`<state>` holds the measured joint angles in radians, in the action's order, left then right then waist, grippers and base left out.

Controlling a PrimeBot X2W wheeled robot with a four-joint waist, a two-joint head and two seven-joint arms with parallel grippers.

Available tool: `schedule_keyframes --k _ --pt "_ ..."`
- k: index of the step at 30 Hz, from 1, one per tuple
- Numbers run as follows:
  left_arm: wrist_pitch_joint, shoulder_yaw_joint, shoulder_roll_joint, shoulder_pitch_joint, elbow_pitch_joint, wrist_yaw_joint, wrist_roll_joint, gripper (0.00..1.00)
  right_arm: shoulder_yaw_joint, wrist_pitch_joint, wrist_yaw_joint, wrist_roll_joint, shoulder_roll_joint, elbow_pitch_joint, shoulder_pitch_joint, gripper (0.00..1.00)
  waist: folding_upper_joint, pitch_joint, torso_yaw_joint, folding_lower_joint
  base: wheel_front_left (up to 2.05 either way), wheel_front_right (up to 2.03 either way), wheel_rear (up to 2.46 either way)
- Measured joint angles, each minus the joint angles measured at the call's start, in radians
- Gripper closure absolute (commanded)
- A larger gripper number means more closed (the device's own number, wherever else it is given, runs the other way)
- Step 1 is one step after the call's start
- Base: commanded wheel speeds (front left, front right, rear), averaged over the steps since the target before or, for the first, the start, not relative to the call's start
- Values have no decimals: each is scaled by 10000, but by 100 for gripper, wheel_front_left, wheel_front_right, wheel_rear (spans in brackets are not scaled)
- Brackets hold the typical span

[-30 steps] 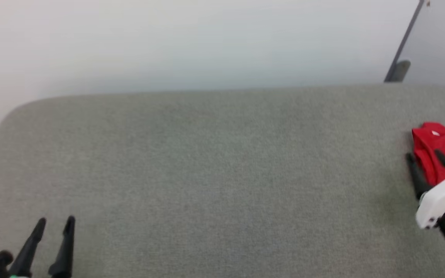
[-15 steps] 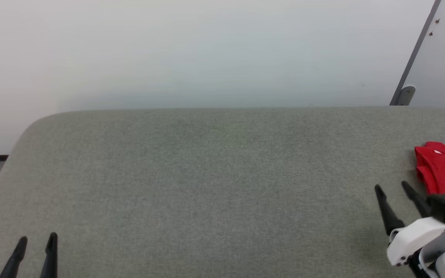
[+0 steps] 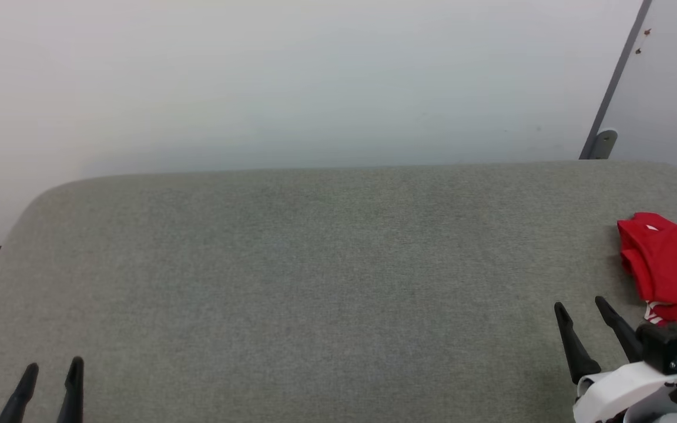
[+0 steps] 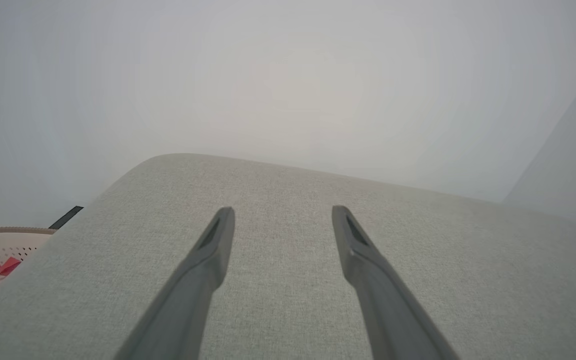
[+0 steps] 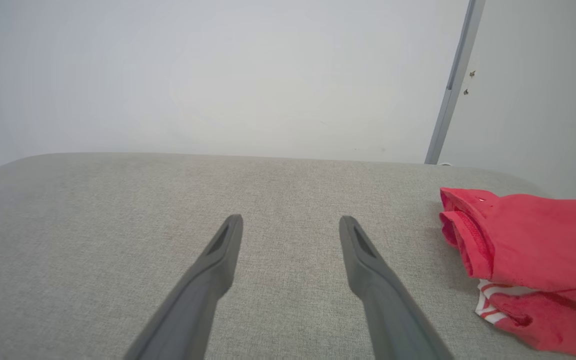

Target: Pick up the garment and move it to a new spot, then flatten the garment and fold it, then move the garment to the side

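Because the job looks all but finished, right pincer: fingers spread with nothing between them, hovering just beside the garment and not touching it, probably held clear so the fold is not disturbed.
Left pincer: also spread and empty, raised at the near left corner, well apart from the cloth; I judge it has no part here.
Garment: compact red bundle with striped trim peeping out at its near edge, lying at the far right side.
Surface: grey woven fabric with rounded corners, set against a pale wall.
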<state>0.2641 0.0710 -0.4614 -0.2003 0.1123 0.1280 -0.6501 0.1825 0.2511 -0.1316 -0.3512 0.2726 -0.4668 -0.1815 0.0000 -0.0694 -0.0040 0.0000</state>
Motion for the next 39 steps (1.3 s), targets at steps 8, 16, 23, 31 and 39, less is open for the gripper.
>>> schedule_keyframes --k 8,16,23,31,39 --pt "0 63 -63 -154 6 0 -196 0 -188 44 0 226 -278 769 545 0 0 -11 -191 0 0 0 0" --pt "0 73 -109 -259 12 0 -293 0 -397 46 0 428 -453 1204 930 0 0 -53 -314 0 0 0 0" --pt "0 79 -146 -319 36 0 -385 0 -518 -17 0 539 -564 1473 1110 0 0 -91 -372 0 0 0 0" --pt "0 184 -67 -351 23 0 -453 0 -602 -123 0 771 -648 1538 1147 0 0 -105 -365 0 0 0 0" --pt "0 2 454 -377 420 -6 -685 100 -784 -151 0 832 -782 1137 1383 100 0 -115 -396 0 0 0 0"
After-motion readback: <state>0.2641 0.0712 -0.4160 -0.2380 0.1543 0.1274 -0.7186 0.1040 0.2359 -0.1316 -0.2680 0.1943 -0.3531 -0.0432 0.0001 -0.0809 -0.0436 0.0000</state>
